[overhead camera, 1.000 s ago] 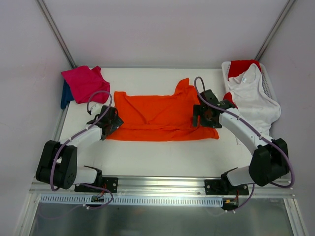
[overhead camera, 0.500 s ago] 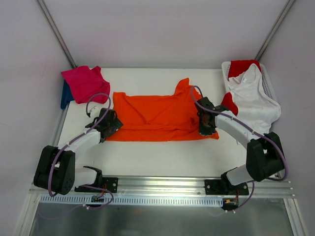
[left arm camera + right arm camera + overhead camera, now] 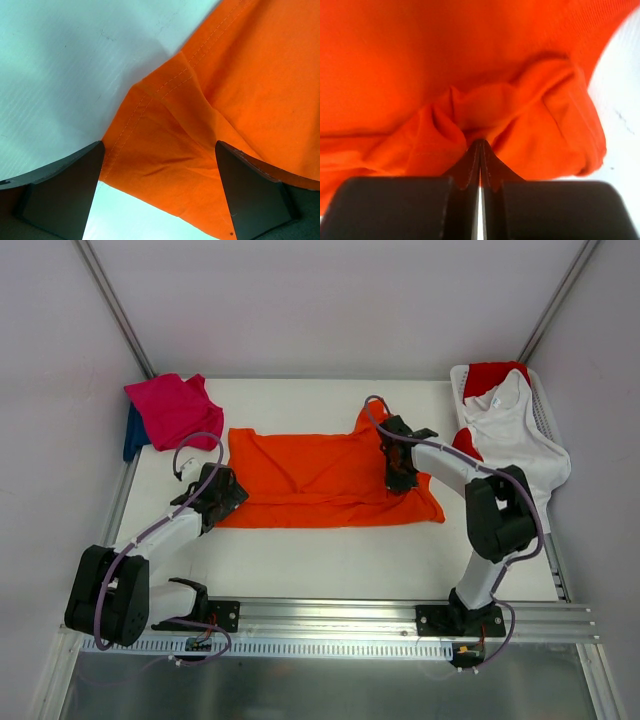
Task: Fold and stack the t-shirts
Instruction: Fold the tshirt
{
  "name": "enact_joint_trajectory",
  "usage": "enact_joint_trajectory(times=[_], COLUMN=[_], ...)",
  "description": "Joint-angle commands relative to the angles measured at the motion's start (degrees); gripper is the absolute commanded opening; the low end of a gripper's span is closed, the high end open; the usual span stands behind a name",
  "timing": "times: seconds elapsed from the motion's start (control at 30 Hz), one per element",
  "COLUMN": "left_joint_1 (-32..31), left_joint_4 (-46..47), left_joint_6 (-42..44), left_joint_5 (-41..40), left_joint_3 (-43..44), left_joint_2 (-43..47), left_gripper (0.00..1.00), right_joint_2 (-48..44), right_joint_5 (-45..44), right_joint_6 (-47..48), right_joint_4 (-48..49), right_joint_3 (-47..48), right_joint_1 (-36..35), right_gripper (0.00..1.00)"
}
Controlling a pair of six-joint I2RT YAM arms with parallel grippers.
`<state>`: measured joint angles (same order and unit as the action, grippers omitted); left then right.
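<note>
The bright orange t-shirt (image 3: 310, 475) lies spread flat across the middle of the white table. My right gripper (image 3: 398, 478) rests on its right part, near the sleeve. In the right wrist view the orange t-shirt (image 3: 445, 60) bunches into folds that meet at the tips of this gripper (image 3: 480, 143), which is shut on the cloth. My left gripper (image 3: 226, 494) is at the shirt's lower left corner. The left wrist view shows it open (image 3: 160, 150), its two fingers standing either side of the hemmed corner of the orange t-shirt (image 3: 240, 75) without touching it.
A magenta-pink t-shirt (image 3: 170, 408) lies crumpled at the back left, over a dark blue one (image 3: 131, 435). At the back right, a white t-shirt (image 3: 515, 435) and a red one (image 3: 493, 375) hang in and over a white plastic basket (image 3: 545, 410).
The right gripper has closed on the orange cloth and moved left and towards the back, its arm swinging round. The left arm has shifted slightly, its gripper staying open.
</note>
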<state>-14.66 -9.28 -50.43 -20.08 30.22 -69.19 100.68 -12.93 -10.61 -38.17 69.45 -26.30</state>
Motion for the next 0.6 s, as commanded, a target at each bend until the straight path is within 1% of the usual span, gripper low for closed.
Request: enact_joint_trajectory(times=[0.0, 0.17, 0.33, 0.47, 0.57], left_joint_1=[-0.4, -0.4, -0.4, -0.4, -0.4], left_joint_4=[-0.3, -0.4, -0.3, -0.3, -0.3], left_joint_6=[1.0, 1.3, 1.3, 1.1, 0.8], left_joint_5=[-0.9, -1.5, -1.7, -1.7, -1.6], left_joint_3=[-0.4, -0.3, -0.2, 0.1, 0.7], left_joint_2=[0.6, 0.4, -0.9, -1.4, -1.7], left_gripper=[0.94, 0.95, 0.95, 0.95, 0.94], right_joint_2=[3.8, 8.7, 13.6, 16.6, 19.7], right_joint_5=[0.4, 2.1, 3.1, 3.1, 4.7], right_joint_6=[1.6, 1.8, 2.3, 2.7, 2.3], right_joint_4=[0.3, -0.1, -1.9, -3.7, -3.7], right_joint_3=[5.9, 11.8, 19.9, 27.0, 32.7], right_joint_1=[-0.2, -0.2, -0.1, 1.2, 3.1], right_gripper=[0.01, 0.0, 0.01, 0.0, 0.03])
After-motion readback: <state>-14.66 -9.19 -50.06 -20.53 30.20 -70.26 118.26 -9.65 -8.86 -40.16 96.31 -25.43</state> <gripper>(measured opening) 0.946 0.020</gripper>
